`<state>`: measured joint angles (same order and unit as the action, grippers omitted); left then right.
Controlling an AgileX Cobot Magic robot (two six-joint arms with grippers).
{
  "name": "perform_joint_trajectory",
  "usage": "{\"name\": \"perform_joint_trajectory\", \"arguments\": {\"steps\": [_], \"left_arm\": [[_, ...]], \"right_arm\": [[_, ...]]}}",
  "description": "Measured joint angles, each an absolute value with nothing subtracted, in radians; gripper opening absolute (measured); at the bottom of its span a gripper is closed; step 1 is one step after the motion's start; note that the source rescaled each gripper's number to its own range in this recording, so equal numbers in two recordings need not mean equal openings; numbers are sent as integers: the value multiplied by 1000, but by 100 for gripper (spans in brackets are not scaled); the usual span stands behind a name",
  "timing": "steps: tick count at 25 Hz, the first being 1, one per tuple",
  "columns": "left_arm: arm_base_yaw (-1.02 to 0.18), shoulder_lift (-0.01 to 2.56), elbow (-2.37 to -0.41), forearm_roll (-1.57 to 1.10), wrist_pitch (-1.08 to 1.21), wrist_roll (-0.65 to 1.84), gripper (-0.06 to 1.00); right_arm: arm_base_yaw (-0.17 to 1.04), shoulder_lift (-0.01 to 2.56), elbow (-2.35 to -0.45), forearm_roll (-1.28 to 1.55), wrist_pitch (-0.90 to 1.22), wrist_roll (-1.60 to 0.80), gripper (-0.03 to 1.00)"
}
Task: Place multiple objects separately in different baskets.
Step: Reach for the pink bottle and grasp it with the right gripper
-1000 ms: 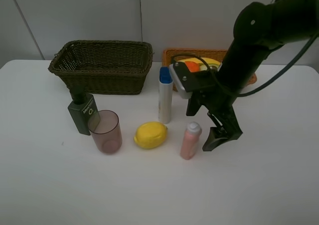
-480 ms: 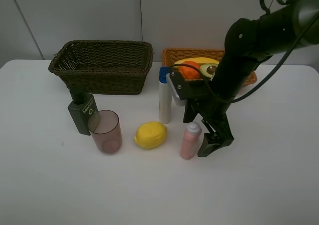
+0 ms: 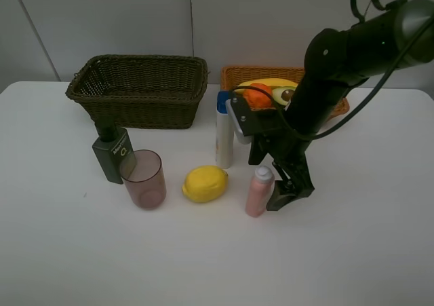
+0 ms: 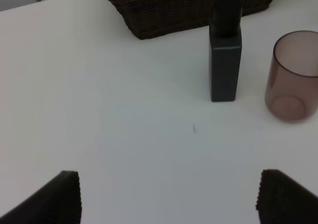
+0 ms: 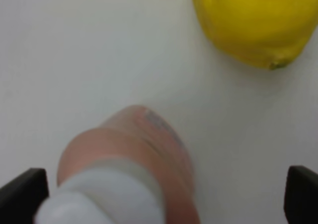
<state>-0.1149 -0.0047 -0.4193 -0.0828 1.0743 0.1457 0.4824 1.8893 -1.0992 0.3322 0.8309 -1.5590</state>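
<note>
**Looks like a robot lab test bench**

Plain white tabletop (image 3: 68,252) under the right pincer (image 3: 270,196), bare grey panel wall (image 3: 122,14) well behind it, and a black robot arm (image 3: 359,48) trailing loose cables above it

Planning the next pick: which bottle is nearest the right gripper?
The small pink white-capped bottle; the open right gripper is beside it, the tall white bottle and green bottle stand farther left.

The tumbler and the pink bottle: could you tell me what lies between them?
The lemon lies between the tumbler and the pink bottle, touching neither, as the exterior high view shows.
</note>
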Motion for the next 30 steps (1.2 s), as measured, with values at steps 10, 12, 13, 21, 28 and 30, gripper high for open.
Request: {"name": "perform_joint_trajectory", "arguments": {"steps": [10,12,13,21,28,30], "left_arm": [[-115,-5,-419,-83,1074,146,95],[-115,-5,-419,-83,1074,146,95],[-115,-5,-419,-83,1074,146,95],[-115,-5,-419,-83,1074,146,95],[-115,-5,-419,-83,1074,146,95],[-115,-5,-419,-83,1074,146,95]], "right_arm": [[482,1889,-1099,329,831,-1556,100],[482,1889,-1099,329,831,-1556,100],[482,1889,-1099,329,831,-1556,100],[482,1889,-1099,329,831,-1553,100],[482,1889,-1099,328,831,-1533,97],[482,1889,-1099,328,831,-1532,85]]}}
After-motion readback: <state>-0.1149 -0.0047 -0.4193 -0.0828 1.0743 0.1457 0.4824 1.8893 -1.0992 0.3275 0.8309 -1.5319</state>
